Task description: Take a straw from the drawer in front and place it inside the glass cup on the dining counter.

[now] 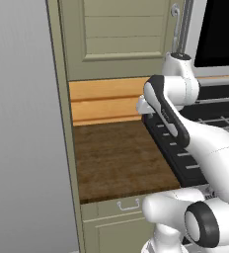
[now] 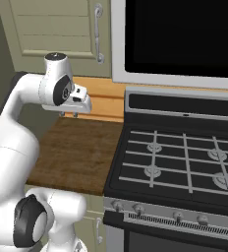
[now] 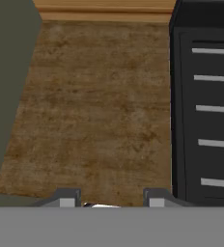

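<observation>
Below, shut drawer (image 1: pixel 128 204) under the wood top's front edge, pincer (image 3: pixel 112 198) part-open, empty, above.

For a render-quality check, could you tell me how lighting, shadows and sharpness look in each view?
Left base view: flat, even light, no cast shadows on the wood counter. Right base view: the stove is matte, without glare. Hand view: wood grain slightly soft, gripper tips sharp; no distortion.

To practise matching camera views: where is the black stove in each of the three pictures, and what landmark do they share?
Left base view: the black stove is right of centre, partly behind the arm.
Right base view: the stove takes up the lower right.
Hand view: the stove runs along the right edge.
Shared landmark: the wood countertop against the stove's side.
</observation>
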{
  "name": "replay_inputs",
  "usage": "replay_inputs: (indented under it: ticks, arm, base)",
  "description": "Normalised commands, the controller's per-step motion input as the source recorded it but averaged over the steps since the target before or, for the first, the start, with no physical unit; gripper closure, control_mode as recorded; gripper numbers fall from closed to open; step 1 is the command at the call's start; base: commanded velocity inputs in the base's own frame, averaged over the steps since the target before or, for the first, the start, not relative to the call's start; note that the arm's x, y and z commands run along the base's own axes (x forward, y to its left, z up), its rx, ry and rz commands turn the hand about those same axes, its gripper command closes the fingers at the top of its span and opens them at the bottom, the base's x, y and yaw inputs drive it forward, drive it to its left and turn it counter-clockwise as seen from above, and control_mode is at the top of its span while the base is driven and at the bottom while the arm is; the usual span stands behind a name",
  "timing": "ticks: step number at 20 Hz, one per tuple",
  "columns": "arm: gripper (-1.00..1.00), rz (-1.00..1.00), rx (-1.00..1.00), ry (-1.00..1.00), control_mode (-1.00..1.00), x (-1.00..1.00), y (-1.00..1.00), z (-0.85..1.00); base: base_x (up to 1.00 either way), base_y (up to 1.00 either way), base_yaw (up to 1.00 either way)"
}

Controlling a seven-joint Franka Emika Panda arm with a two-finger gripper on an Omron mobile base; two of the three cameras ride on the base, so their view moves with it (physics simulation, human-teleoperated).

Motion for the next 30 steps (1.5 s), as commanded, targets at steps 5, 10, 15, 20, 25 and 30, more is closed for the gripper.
replay_inputs:
  ticks: [5, 10, 15, 20, 25, 30]
  arm:
    - [-1.00, 0.00, 0.00, 0.00, -1.00, -0.36, -0.06, -0.02]
    - [-1.00, 0.00, -0.09, 0.05, -1.00, -0.61, -0.11, -0.28]
    - [-1.00, 0.00, -0.16, 0.14, -1.00, -0.55, -0.06, -0.41]
    - [-1.00, 0.00, -0.07, 0.07, -1.00, -0.52, -0.07, -0.54]
    - [-1.00, 0.00, 0.00, 0.00, -1.00, -0.43, -0.01, -0.56]
    - [-1.00, 0.00, 0.00, 0.00, 1.00, -0.14, 0.00, -0.22]
  base:
    - [0.00, 0.00, 0.00]
    - [0.00, 0.00, 0.00]
    - [0.00, 0.00, 0.00]
    - [0.00, 0.00, 0.00]
    - [0.00, 0.00, 0.00]
    - [-0.24, -0.02, 0.01]
